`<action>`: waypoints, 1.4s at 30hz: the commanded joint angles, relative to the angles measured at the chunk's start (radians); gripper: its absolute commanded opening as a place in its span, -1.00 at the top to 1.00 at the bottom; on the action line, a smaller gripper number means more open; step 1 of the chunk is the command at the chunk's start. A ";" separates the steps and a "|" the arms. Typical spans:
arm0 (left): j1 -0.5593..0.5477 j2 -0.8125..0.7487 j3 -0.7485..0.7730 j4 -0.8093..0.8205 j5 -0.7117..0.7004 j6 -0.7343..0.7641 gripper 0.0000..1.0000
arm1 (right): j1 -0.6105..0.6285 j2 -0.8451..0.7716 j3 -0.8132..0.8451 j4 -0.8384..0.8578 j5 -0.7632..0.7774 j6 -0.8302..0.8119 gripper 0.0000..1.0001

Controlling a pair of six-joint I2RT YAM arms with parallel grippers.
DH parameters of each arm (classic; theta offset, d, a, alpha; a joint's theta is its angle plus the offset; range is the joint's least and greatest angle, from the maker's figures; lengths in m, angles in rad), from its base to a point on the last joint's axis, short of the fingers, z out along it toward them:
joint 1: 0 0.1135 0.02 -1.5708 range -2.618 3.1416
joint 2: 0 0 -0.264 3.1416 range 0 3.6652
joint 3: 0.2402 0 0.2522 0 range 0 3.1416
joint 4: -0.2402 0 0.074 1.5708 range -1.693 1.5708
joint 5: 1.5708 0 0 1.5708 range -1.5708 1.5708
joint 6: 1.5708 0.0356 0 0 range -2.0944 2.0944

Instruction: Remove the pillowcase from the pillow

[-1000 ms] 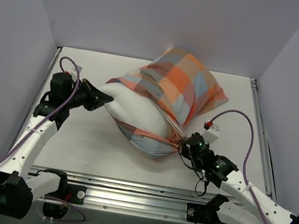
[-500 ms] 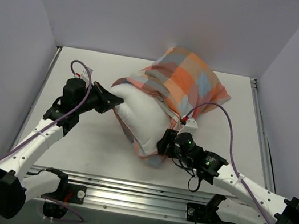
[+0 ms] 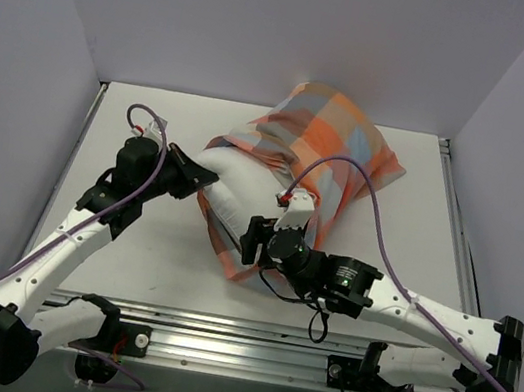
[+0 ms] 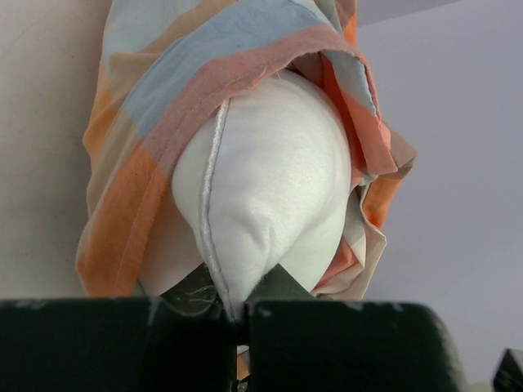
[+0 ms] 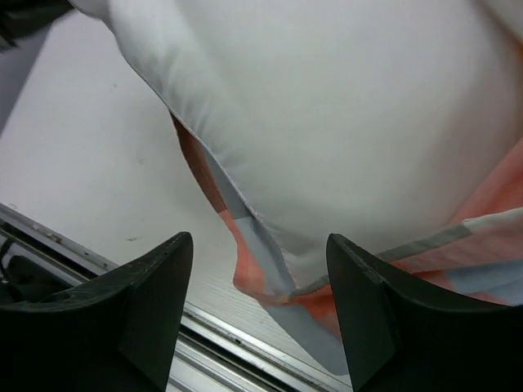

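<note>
The white pillow (image 3: 237,195) lies mid-table, its far half inside the checked orange and blue pillowcase (image 3: 323,151). My left gripper (image 3: 207,175) is shut on the pillow's bare corner. The left wrist view shows that seamed corner of the pillow (image 4: 261,196) pinched at the left gripper (image 4: 237,314), with the pillowcase (image 4: 143,122) bunched around the pillow behind it. My right gripper (image 3: 250,240) stands open at the pillow's near side. Its fingers (image 5: 151,298) straddle the pillowcase's loose hem (image 5: 263,265) under the pillow (image 5: 343,122) and hold nothing.
The white table (image 3: 146,247) is boxed in by pale walls on three sides. A metal rail (image 3: 237,336) runs along the near edge, also seen as the rail (image 5: 204,335) just below the right fingers. Purple cables loop over both arms.
The right gripper let go of the pillowcase's near edge, opened, and moved left along the pillow. The left gripper shifted right, still holding the pillow's corner.
</note>
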 commanded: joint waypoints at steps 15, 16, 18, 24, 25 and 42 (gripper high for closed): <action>0.062 0.010 0.089 0.122 -0.034 -0.117 0.95 | -0.175 -0.201 -0.527 0.048 -0.122 0.232 -0.23; 0.062 0.012 0.084 0.132 -0.033 -0.129 0.95 | -0.195 -0.214 -0.534 0.062 -0.147 0.219 -0.23; 0.060 0.023 0.081 0.143 -0.025 -0.145 0.95 | -0.229 -0.233 -0.545 0.109 -0.168 0.173 -0.25; 0.031 0.030 0.056 0.174 -0.021 -0.163 0.95 | -0.227 -0.144 -0.525 0.270 -0.271 0.053 -0.26; 0.027 0.030 0.052 0.182 -0.024 -0.163 0.95 | -0.224 -0.132 -0.504 0.275 -0.277 0.047 -0.26; -0.015 0.003 0.047 0.157 -0.091 -0.171 0.95 | -0.063 0.029 -0.336 0.196 -0.047 0.088 -0.70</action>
